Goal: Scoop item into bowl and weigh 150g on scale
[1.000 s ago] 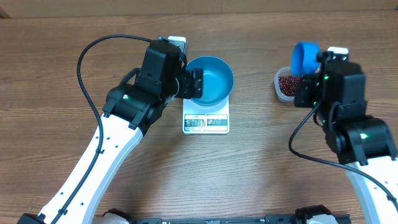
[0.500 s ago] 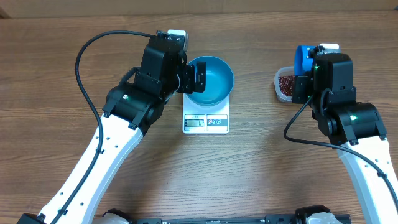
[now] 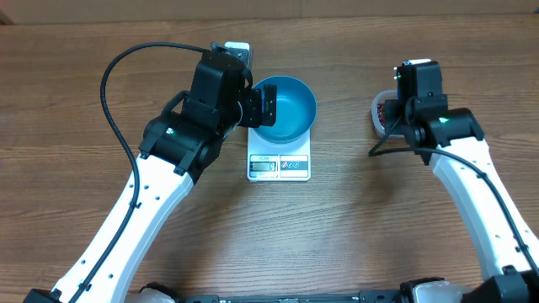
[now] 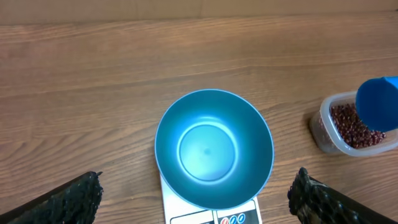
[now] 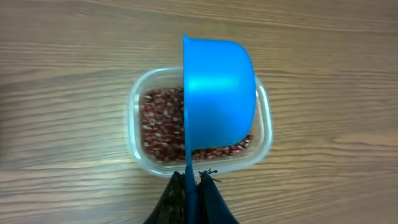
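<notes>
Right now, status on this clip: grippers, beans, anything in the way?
Left gripper open beside the bowl, which sits empty on the scale. Right gripper shut on the scoop, over the tub of beans. Nothing seen between tub and bowl.

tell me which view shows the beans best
The right wrist view: the beans lie close and central in the clear tub, partly under the blue scoop. The left wrist view shows them small at its right edge; overhead shows a sliver beside the right arm.
</notes>
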Robot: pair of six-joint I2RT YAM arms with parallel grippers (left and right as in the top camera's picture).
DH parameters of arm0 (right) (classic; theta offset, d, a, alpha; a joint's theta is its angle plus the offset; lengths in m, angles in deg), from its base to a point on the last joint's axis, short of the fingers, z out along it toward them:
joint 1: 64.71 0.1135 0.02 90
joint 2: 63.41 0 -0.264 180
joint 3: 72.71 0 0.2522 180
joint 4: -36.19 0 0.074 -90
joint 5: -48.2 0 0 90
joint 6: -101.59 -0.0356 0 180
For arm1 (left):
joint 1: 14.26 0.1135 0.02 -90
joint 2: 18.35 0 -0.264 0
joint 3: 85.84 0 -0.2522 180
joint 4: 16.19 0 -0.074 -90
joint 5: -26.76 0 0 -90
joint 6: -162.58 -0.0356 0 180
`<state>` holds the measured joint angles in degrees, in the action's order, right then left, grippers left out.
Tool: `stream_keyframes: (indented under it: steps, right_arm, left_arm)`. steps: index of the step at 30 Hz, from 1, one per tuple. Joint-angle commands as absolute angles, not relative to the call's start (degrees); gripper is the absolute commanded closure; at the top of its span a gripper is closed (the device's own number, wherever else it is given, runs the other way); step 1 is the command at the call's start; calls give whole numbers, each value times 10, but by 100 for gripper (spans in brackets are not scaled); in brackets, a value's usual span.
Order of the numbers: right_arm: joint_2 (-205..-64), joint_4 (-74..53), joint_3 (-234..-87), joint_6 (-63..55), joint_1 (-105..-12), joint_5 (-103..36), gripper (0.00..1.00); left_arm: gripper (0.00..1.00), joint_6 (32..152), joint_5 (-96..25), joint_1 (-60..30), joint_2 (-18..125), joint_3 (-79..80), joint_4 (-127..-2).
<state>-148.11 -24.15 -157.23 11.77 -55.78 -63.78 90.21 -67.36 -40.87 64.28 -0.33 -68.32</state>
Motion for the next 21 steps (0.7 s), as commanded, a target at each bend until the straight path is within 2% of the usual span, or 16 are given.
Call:
stream_keyframes:
  steps: [1,7,14,16,21]
  right_arm:
    - [-1484,-237,-1582,121,-563,-688,96]
    - [-1484,-230,-1582,115,-581,-685,96]
    - [-1484,-225,-1582,114,-584,-686,96]
    - [-1484,-218,-1582,115,-584,-686,96]
    - [-1484,-214,-1582,115,-584,-686,96]
  left_arm:
    - [0,906,-682,-409,642,-7,-691]
    - [0,911,-676,-409,642,-7,-685]
    - [0,885,-544,-411,639,-7,-755]
    - [0,885,-553,-423,633,-7,-808]
    - [0,893,-673,-509,590,-8,-893]
